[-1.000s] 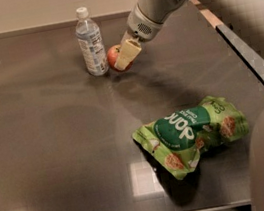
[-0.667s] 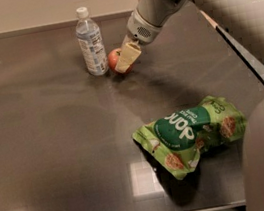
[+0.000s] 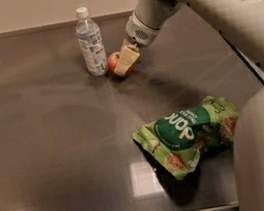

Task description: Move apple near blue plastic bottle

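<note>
Change over the last second is slight: the apple point(image 3: 112, 62) has sunk a little lower and now sits low on the counter point(image 3: 52, 142), just beside the blue plastic bottle point(image 3: 90, 41) on its right, with hardly a gap between them; whether they touch cannot be told. The bottle stands upright and has not shifted. The gripper point(image 3: 124, 64) stays at the apple, on the side away from the bottle, its cream tip lying across the fruit's right half, and whether it is clamping the apple or has already slackened cannot be told from this view. The green snack bag point(image 3: 187, 133) lies well apart from the bottle, nearer the camera and to the right, untouched. Judged from this, the placing looks as good as done: the apple is where the task wants it, and what seems left is to draw the arm back without nudging the apple or tipping the bottle.
</note>
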You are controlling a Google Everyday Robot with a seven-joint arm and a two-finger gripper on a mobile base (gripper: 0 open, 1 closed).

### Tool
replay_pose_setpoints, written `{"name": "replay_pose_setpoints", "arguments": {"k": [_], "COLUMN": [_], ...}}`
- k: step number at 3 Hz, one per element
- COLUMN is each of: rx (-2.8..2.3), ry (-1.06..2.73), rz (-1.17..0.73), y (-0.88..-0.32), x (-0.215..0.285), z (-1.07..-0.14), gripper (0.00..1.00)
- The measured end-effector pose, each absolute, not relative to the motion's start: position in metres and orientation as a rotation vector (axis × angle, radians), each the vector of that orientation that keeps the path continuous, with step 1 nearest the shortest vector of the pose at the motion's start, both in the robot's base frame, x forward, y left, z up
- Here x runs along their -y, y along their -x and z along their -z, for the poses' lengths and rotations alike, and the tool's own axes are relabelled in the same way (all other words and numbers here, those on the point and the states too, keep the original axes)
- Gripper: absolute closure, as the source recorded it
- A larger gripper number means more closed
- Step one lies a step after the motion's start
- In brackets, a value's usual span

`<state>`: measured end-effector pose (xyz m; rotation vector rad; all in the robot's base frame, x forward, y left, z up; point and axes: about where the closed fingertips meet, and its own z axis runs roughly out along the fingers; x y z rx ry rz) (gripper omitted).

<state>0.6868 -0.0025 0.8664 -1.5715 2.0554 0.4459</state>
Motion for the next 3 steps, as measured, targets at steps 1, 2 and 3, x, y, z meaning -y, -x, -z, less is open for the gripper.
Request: {"name": "replay_pose_setpoints", "arguments": {"k": [1, 2, 3], "rx": [-2.056, -2.057, -2.057], "ry": [1.576, 1.58, 1.58], "rz": [-0.45, -0.454, -0.454], "y": [-0.6868, -0.6868, -0.6868], "x": [0.0004, -0.0014, -0.0015], "z": [-0.8639, -0.8615, -0.8614], "gripper": [0.12, 0.0, 0.0]}}
